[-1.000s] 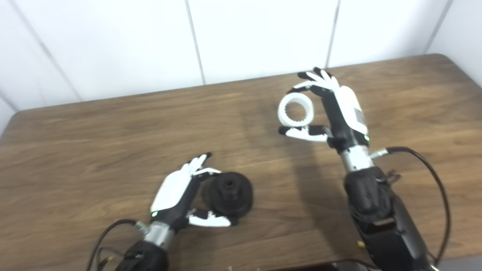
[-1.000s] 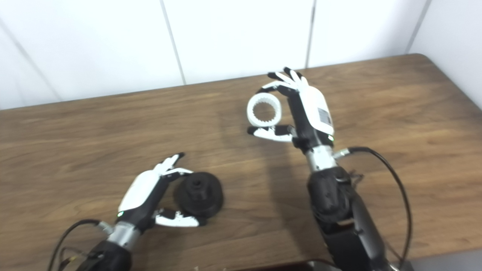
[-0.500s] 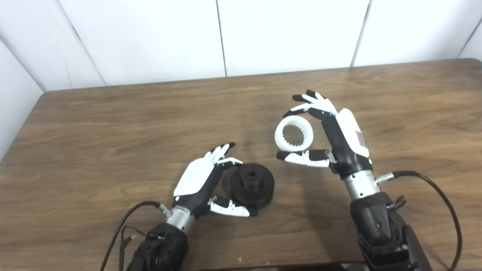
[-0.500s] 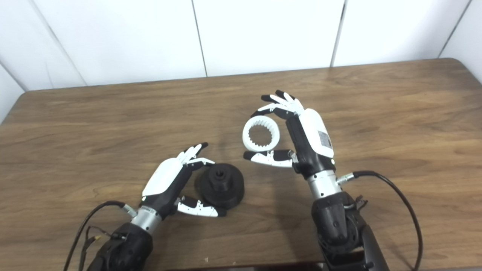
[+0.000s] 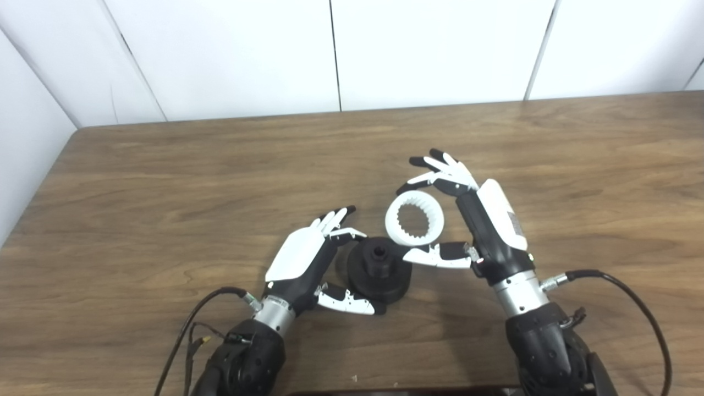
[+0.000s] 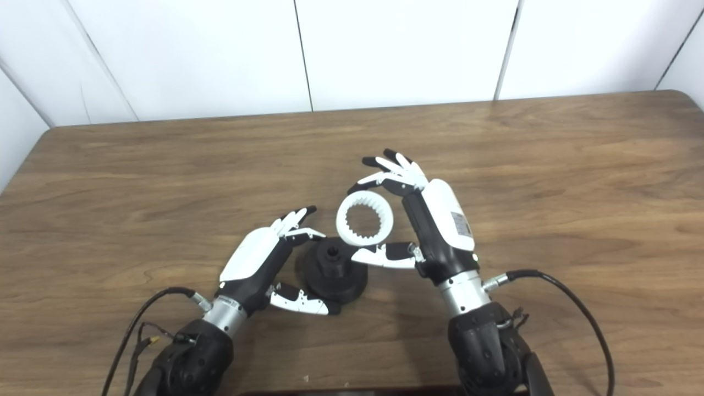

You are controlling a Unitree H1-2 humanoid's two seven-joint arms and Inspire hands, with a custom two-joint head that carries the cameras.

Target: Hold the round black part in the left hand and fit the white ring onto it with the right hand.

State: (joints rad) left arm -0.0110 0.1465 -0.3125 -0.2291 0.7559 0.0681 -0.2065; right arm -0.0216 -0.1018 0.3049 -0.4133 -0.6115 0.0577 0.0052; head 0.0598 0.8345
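While the round black part rests on the desk, clasped between thumb and fingers of the left hand, the right hand pinches the toothed white ring, raised just beside and above the part.

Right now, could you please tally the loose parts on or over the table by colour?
Black: 1, the round black part, gripped by the left hand on the table.
White: 1, the white ring, held in the right hand above the table.
Total: 2
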